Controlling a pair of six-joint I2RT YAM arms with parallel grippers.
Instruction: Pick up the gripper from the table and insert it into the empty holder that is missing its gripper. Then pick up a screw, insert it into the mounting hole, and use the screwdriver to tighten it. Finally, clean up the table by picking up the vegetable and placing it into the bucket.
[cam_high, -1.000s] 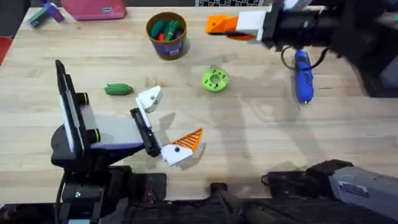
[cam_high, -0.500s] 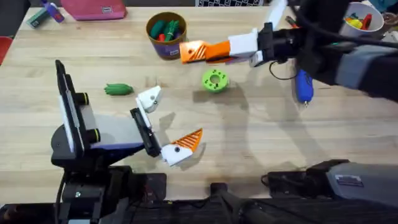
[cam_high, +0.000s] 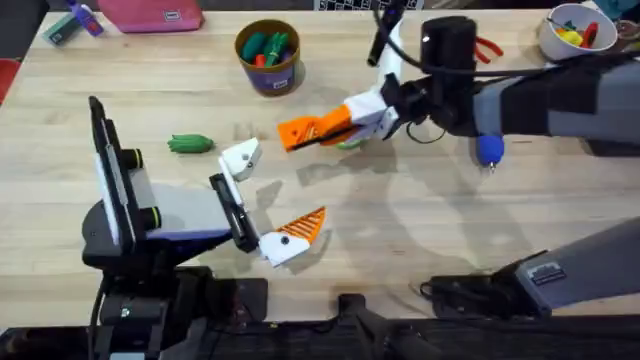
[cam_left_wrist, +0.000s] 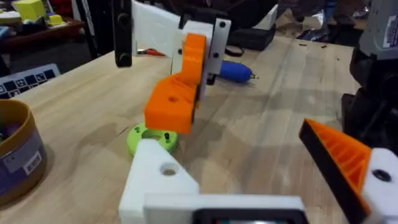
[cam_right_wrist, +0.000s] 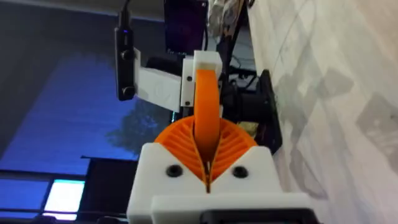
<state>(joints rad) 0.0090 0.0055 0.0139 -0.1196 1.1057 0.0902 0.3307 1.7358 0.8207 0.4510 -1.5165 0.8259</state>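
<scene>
My right gripper (cam_high: 338, 122) is shut on the orange gripper (cam_high: 300, 131), held above the table. In the right wrist view its ribbed pads (cam_right_wrist: 233, 146) clamp the gripper (cam_right_wrist: 207, 106). The tip points at the plain white holder (cam_high: 241, 157) on my left gripper (cam_high: 268, 196), a short gap away. My left gripper is open, and its other finger carries an orange wedge (cam_high: 303, 226). The left wrist view shows the holder (cam_left_wrist: 158, 180) with the orange gripper (cam_left_wrist: 179, 93) hanging beyond it. The dark green vegetable (cam_high: 190, 144) lies left of the holder. The bucket (cam_high: 268, 55) stands at the back. The blue screwdriver (cam_high: 488, 149) lies partly under my right arm.
A lime green disc (cam_high: 349, 144) sits just under my right gripper. A white bowl (cam_high: 572, 34) and red pliers (cam_high: 487, 47) are at the back right. A pink case (cam_high: 150, 14) lies at the back left. Bare wood lies in front of the right arm.
My right arm has swung from the back right down and leftward, carrying the orange gripper to just beside the holder. The left arm has stayed still.
</scene>
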